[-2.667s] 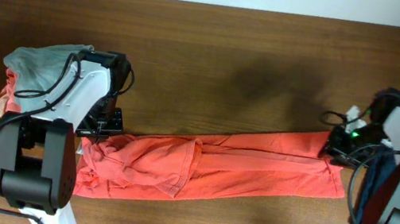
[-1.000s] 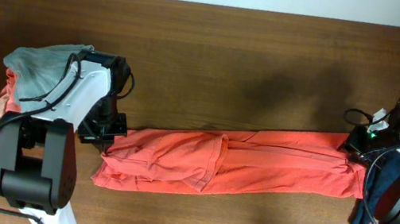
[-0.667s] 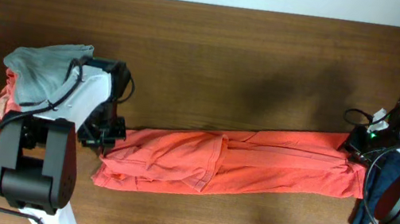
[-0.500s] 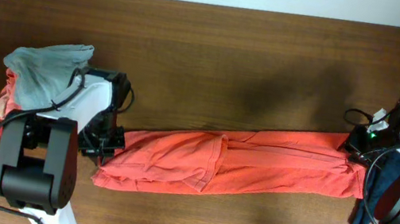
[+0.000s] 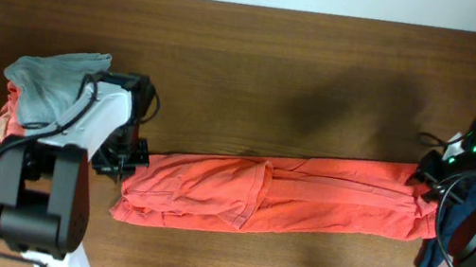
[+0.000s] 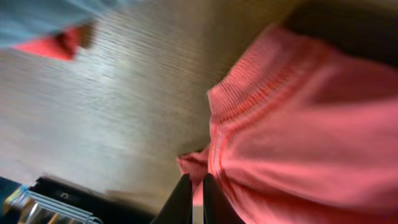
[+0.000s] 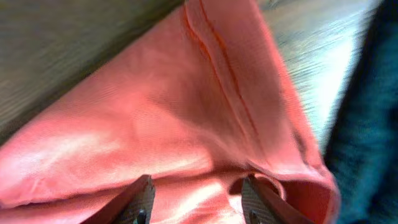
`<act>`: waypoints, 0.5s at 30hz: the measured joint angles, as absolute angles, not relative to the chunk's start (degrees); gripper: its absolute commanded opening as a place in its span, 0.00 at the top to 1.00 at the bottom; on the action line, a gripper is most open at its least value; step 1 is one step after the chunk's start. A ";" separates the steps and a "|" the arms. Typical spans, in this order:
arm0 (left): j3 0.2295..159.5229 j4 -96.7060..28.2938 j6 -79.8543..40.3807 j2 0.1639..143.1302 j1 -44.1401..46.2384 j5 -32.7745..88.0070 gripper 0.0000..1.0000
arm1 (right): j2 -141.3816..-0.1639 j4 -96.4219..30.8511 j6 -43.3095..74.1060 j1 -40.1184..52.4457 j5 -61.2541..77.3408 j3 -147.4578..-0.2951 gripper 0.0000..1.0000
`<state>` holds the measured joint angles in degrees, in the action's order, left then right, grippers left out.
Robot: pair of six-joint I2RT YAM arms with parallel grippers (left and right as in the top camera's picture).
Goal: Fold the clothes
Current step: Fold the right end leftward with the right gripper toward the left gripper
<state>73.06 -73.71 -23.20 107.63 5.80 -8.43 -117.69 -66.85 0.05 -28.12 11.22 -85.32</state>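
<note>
A coral-red T-shirt (image 5: 276,197) lies stretched across the table (image 5: 258,70): left gripper (image 6: 193,196) shut but empty at its edge, right gripper (image 7: 196,199) released (fingers apart above fabric).

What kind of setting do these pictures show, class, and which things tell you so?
Probably a robot lab workbench for laundry folding: two arms flank a bare wooden table, a coral-red T-shirt lies stretched between them, and a grey-blue shirt waits bunched at the left.

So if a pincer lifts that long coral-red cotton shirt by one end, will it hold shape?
Probably not: the long coral-red cotton shirt lies creased and bunched, so it looks floppy. It likely sags and drags, and seems light.
</note>
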 measured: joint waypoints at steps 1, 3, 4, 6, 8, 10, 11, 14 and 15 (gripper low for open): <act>73.93 -74.15 -23.20 106.63 5.80 -8.45 0.91 | -117.69 -67.83 -0.30 -28.12 10.98 -87.00 0.49; 75.50 -74.81 -23.20 104.05 5.80 -8.43 0.91 | -116.97 -70.50 -1.30 -28.08 11.00 -89.97 0.48; 75.99 -74.72 -23.20 102.85 5.80 -8.40 0.91 | -116.42 -71.33 -1.80 -27.94 11.49 -90.63 0.48; 76.64 -74.28 -23.20 100.07 5.80 -8.19 0.91 | -114.32 -73.36 -3.77 -27.16 13.21 -91.55 0.47; 76.90 -73.47 -23.22 97.91 5.80 -7.27 0.91 | -112.20 -75.85 -6.24 -25.12 15.25 -92.07 0.45; 77.06 -73.06 -23.20 97.01 5.80 -5.93 0.91 | -111.02 -77.17 -8.40 -21.65 17.17 -92.07 0.43; 77.03 -72.71 -23.18 96.97 5.80 -5.30 0.91 | -110.87 -77.14 -9.23 -19.70 17.89 -92.03 0.42; 76.34 -70.78 -23.00 96.97 5.80 -3.33 0.91 | -110.85 -75.72 -10.98 -12.51 19.53 -90.30 0.39; 75.90 -70.28 -22.92 96.97 5.82 -2.81 0.91 | -110.85 -75.13 -11.22 -10.31 19.86 -89.41 0.38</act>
<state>75.90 -70.28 -22.92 96.97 5.82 -2.81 -110.85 -75.13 -11.22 -10.31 19.86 -89.41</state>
